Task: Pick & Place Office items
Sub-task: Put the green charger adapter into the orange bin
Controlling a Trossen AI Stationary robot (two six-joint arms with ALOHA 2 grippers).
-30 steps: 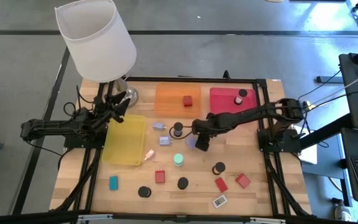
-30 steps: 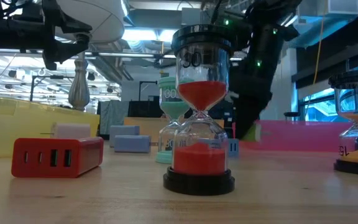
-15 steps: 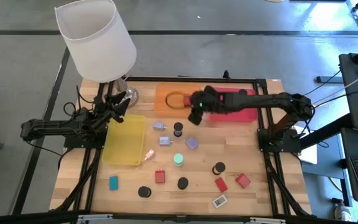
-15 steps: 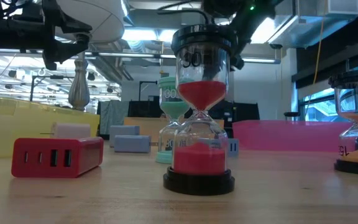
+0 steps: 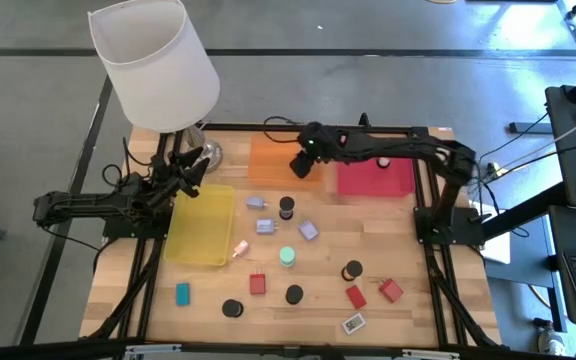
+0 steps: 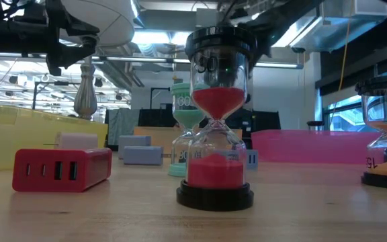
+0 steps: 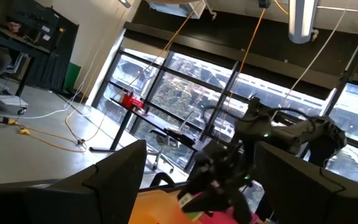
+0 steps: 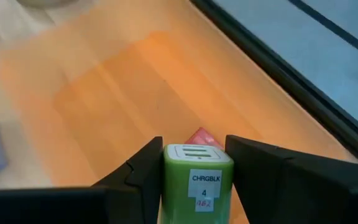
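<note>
Office items lie scattered over the wooden table [image 5: 318, 255], and 1 of them, a green charger block [image 8: 197, 177] with a white label, is pinched between the fingers of the right gripper [image 5: 301, 163] above the orange tray [image 5: 273, 160]. Under that block in the right wrist view sits a red piece [image 8: 199, 135] on the orange tray. The red tray [image 5: 373, 175] lies just beside the orange 1, toward the right arm's base, and the yellow tray [image 5: 201, 224] lies at the left side of the table.

On the bare wood between the trays and the near edge are lavender blocks [image 5: 308, 230], a mint cylinder [image 5: 287, 257], a pink bit [image 5: 239, 248], a teal block [image 5: 182, 294], red blocks [image 5: 390, 290], black discs [image 5: 294, 294] and a white tag [image 5: 353, 323]. From table height, the discs prove to be hourglasses: a red-sand hourglass [image 6: 215, 117] stands in front, partly hiding a mint 1 behind it, with a red multi-port charger [image 6: 62, 169] beside it.

A white-shaded lamp [image 5: 155, 62] stands at the far left corner. The left gripper [image 5: 194, 165] hangs near the lamp's base over the yellow tray's far edge, its fingers spread and empty. Beyond the table, the room shows large windows, hanging cables and a grey floor.
</note>
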